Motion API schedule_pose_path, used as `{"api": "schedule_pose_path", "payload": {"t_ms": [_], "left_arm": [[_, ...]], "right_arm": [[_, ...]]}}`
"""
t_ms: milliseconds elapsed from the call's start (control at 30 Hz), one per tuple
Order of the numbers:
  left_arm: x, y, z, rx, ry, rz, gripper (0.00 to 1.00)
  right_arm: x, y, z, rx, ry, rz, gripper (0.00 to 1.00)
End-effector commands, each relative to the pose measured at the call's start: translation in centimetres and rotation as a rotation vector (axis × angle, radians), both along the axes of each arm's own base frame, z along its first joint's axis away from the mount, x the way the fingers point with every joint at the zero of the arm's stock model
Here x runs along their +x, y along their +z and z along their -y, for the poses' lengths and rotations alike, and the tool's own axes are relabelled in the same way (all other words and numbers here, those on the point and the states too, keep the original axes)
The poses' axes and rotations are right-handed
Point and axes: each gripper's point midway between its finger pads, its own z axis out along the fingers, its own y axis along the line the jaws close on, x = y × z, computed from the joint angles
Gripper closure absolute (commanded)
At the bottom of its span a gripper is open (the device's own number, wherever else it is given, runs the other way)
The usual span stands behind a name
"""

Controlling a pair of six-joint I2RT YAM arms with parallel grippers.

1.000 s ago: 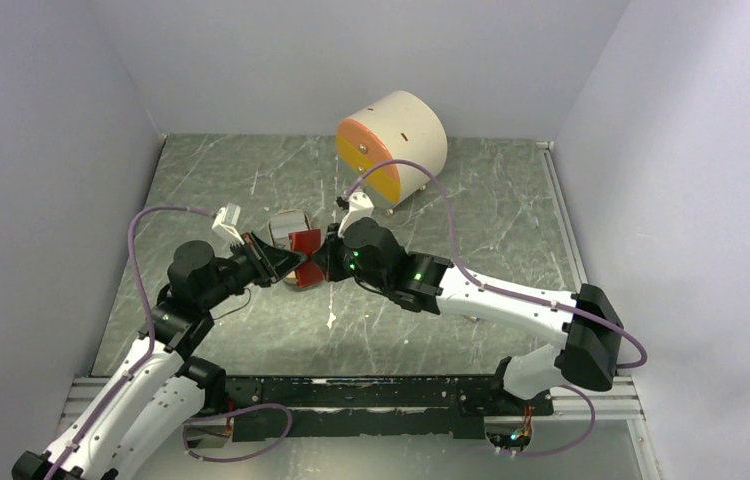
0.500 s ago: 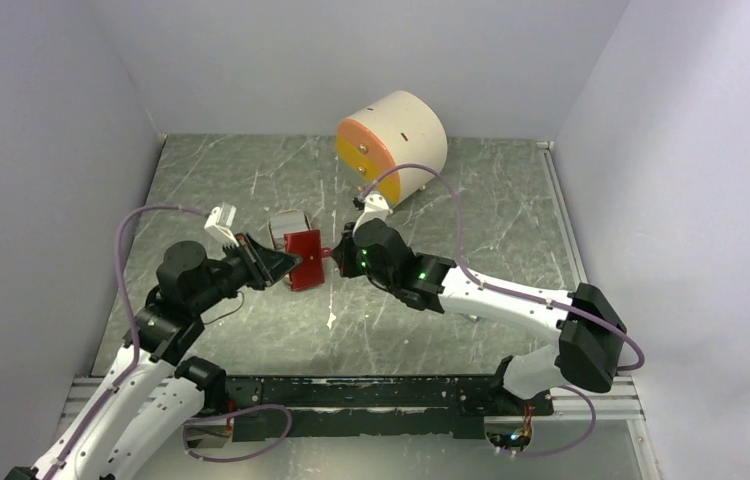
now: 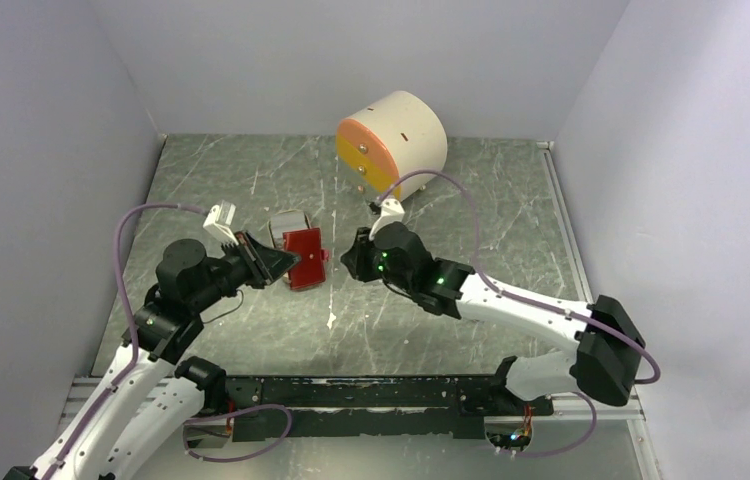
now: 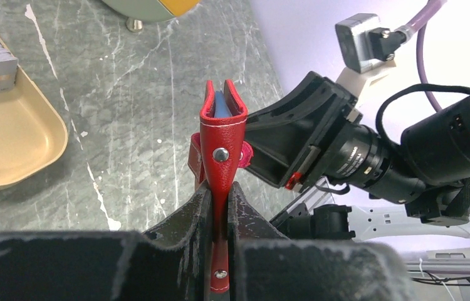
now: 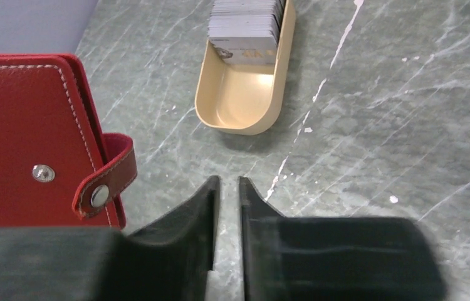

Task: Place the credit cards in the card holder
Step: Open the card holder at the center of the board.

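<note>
W/ left gripper clamped on wallet, hold it edge-up, steady. Take cards, stacked in tray just behind wallet, singly w/ right gripper, now right of wallet, barely parted, empty; slide in square.

The wallet, clamped in the left gripper, blocks the middle-left. The right gripper sits just right of it, with a narrow gap between them. The tray lies just beyond the wallet, and the drum stands far centre. The table gives open passage on its right half and near side.
</note>
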Motion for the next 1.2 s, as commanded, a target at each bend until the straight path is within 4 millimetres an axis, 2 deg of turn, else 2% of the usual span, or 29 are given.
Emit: {"api": "schedule_pose_path", "payload": {"t_ms": [0, 133, 267, 367, 533, 800, 833, 900, 967, 1067, 1167], "left_arm": [[0.2, 0.1, -0.4, 0.022, 0.024, 0.019, 0.91], [0.3, -0.7, -0.4, 0.038, 0.020, 0.018, 0.91], [0.2, -1.1, 0.2, 0.015, -0.009, 0.006, 0.91], [0.2, -1.4, 0.7, 0.003, -0.031, -0.007, 0.91], [0.2, -0.9, 0.9, -0.007, -0.043, -0.003, 0.91], [-0.1, -1.0, 1.2, -0.031, -0.061, 0.000, 0.91], [-0.1, -1.0, 1.2, -0.035, -0.062, -0.003, 0.91], [0.0, -1.2, 1.2, -0.038, -0.058, -0.011, 0.91], [0.1, -1.6, 1.2, -0.036, -0.049, -0.030, 0.91], [0.4, -2.6, 0.9, -0.022, -0.018, -0.067, 0.89], [0.7, -3.8, 0.6, 0.004, 0.007, -0.106, 0.77]], "right_arm": [[-0.6, 2.9, 0.2, 0.132, 0.049, -0.006, 0.70], [-1.5, 5.8, -0.3, 0.249, 0.078, -0.006, 0.58], [-2.4, 7.3, -1.7, 0.311, 0.137, -0.031, 0.47], [-2.3, 7.1, -2.2, 0.295, 0.136, -0.042, 0.43], [-1.7, 5.0, -2.2, 0.231, 0.112, -0.057, 0.44], [-2.1, 2.8, -2.4, 0.194, 0.135, -0.092, 0.53], [-2.0, 2.8, -2.4, 0.193, 0.134, -0.085, 0.58], [-2.0, 3.1, -2.2, 0.192, 0.136, -0.070, 0.81], [-2.0, 3.2, -1.8, 0.186, 0.132, -0.056, 0.99], [-2.1, 3.3, -0.7, 0.171, 0.115, -0.036, 1.00], [-2.6, 3.8, 0.2, 0.180, 0.128, -0.005, 1.00]]}}
